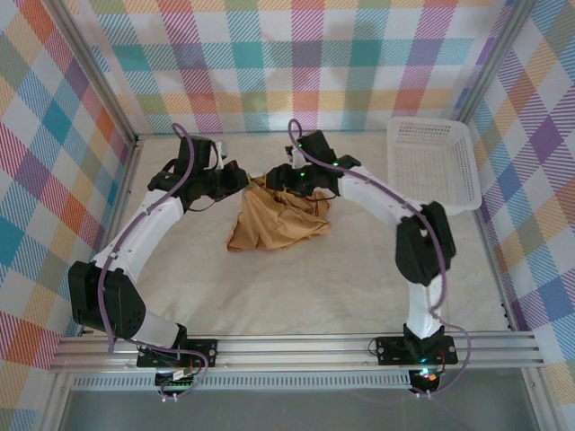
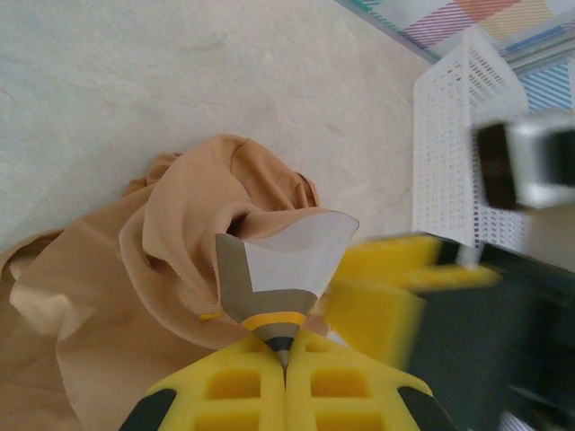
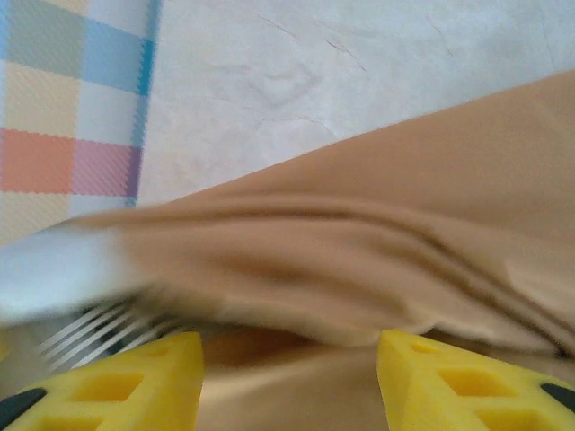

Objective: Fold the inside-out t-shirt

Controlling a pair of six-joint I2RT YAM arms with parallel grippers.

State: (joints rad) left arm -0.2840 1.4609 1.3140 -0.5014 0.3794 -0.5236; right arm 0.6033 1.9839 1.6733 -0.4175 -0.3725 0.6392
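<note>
Left wrist: my left tool [image 2: 287, 355] is pressed together, pinching the white label [image 2: 296, 260] of the t-shirt [image 2: 180, 233]. The shirt lies crumpled on the pale surface [image 2: 108, 81], and a white basket [image 2: 449, 153] stands further off to the right.

Right wrist: my right tool [image 3: 287, 382] is spread, with blurred tan cloth draped across the gap between its yellow fingers [image 3: 135, 382]. I cannot tell whether they touch it.

From above: the shirt sits bunched mid-surface. Both my tools are close together at its far edge. The basket is in the far right corner, well apart from the shirt.
</note>
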